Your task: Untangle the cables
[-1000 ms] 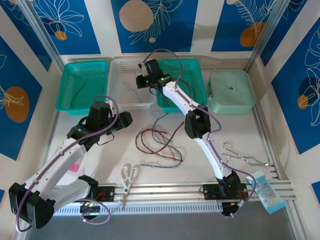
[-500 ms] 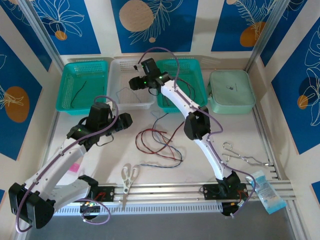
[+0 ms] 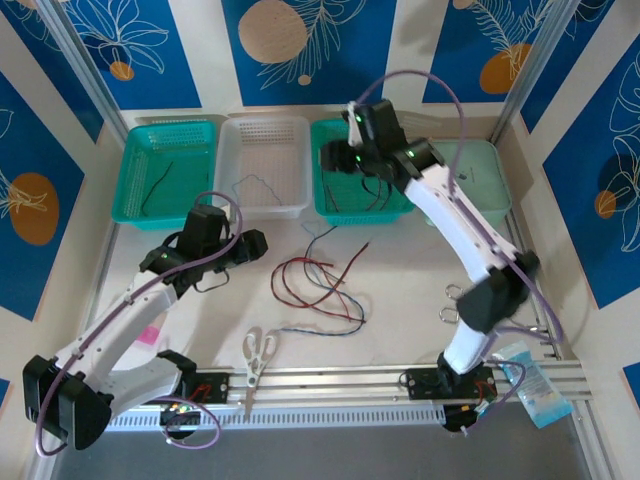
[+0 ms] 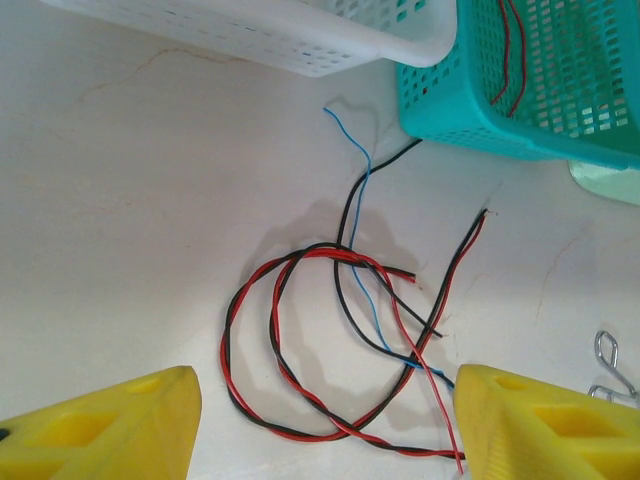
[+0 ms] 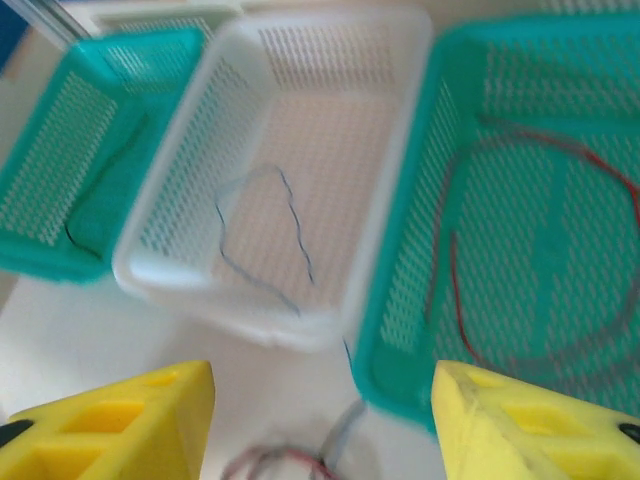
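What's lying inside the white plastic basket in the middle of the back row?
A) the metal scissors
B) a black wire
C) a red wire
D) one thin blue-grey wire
D: a thin, wavy blue-grey wire lies alone on the floor of the white plastic mesh basket.

White links [image 3: 462, 228], black joints [image 3: 488, 300], purple cables [image 3: 405, 74], green LEDs [image 3: 352, 118]; yellow wedge-shaped end effector fingers [image 4: 100, 425].

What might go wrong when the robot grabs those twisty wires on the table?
The red and black cables cross the blue cable, so pulling one with the open left gripper might drag the whole bunch or tighten it. One black end reaches the teal basket and may snag there.
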Controlling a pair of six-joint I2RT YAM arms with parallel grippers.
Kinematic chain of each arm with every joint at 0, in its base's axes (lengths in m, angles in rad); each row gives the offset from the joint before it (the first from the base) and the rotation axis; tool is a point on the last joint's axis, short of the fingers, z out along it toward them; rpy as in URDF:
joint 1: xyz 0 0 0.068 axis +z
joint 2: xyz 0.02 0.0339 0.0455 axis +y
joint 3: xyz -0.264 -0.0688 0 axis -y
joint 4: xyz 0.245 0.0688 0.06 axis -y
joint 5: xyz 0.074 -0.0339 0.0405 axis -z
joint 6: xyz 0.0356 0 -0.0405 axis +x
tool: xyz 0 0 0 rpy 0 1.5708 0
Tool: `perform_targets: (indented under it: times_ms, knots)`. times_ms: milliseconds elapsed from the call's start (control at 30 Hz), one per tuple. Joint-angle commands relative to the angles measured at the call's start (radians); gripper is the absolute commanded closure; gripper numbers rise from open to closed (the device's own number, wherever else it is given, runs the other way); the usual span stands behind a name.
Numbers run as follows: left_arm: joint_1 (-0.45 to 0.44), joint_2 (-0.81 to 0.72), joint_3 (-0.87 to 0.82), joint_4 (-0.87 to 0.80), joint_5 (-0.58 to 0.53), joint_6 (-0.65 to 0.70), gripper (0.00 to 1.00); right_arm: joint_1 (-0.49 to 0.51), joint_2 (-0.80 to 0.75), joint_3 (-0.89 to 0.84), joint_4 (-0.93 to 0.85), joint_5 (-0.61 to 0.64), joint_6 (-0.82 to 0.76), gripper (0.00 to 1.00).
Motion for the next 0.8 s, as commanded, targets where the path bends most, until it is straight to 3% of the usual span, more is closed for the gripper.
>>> perform_targets:
  times_ms: [0,200,367,600,767]
  knots:
    - [-0.011,0.001,-0.014,-0.015,0.023,0.015,0.33,-0.001,-0.104,-0.237,-0.012,-0.009,0.037,0.43]
    - [-0.027,0.008,-0.051,-0.003,0.034,0.007,0.33,-0.004,-0.297,-0.58,-0.07,-0.059,0.137,0.51]
    - [-0.046,0.008,-0.088,0.027,0.034,-0.02,0.33,0.01,-0.378,-0.812,0.007,-0.147,0.231,0.59]
    - [-0.058,0.031,-0.11,0.036,0.043,-0.023,0.33,0.039,-0.325,-0.911,0.118,-0.19,0.223,0.64]
    - [-0.067,0.039,-0.116,0.043,0.047,-0.031,0.33,0.032,-0.229,-0.908,0.147,-0.152,0.185,0.64]
